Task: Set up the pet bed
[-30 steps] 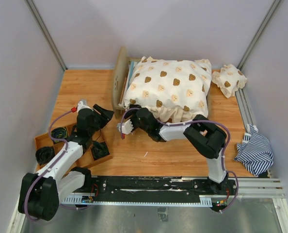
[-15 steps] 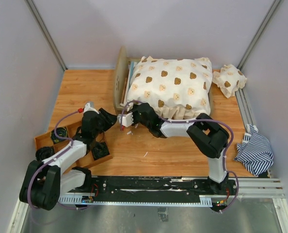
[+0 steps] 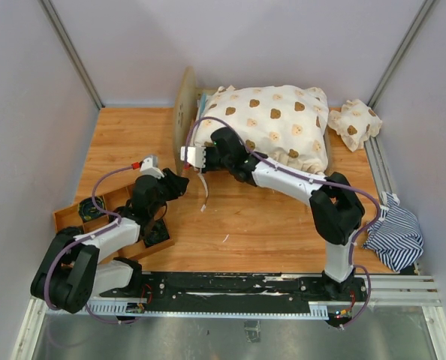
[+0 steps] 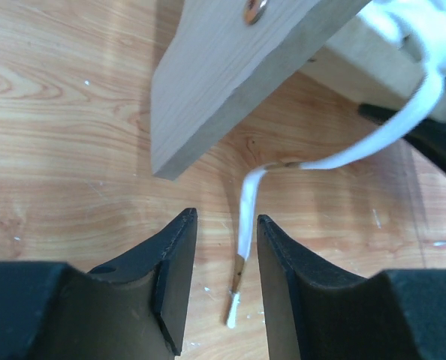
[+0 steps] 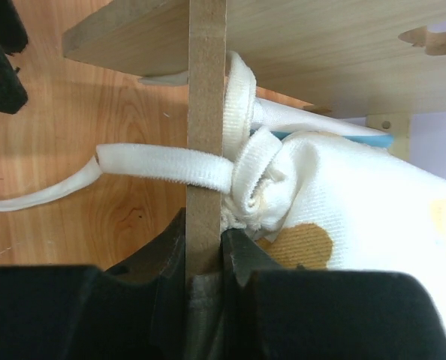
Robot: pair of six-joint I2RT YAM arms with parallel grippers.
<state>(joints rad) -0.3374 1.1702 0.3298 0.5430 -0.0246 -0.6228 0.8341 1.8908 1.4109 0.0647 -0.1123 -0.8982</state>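
Note:
The pet bed (image 3: 184, 105) of light plywood stands tilted at the back of the table, with the cream bear-print cover (image 3: 275, 127) heaped over it. My right gripper (image 3: 195, 156) is shut on a thin plywood panel (image 5: 206, 150) of the bed, seen edge-on between the jaws (image 5: 206, 236). The cover's white tie (image 5: 163, 166) is knotted beside that panel and trails down to the left. My left gripper (image 4: 223, 225) is open, low over the table, with the loose end of the tie (image 4: 242, 255) lying between its fingers and touching neither. A blue mattress edge (image 5: 373, 139) peeks out under the cover.
A small bear-print pillow (image 3: 355, 124) lies at the back right. A blue-and-white striped cloth (image 3: 396, 236) is crumpled at the right edge by the metal rail. A wooden tray (image 3: 67, 216) with black parts sits at the left, near my left arm.
My right gripper shut on the bed's panel and pulled it up and back, tilting the bed. My left gripper moved right to the hanging tie, its jaws narrowing.

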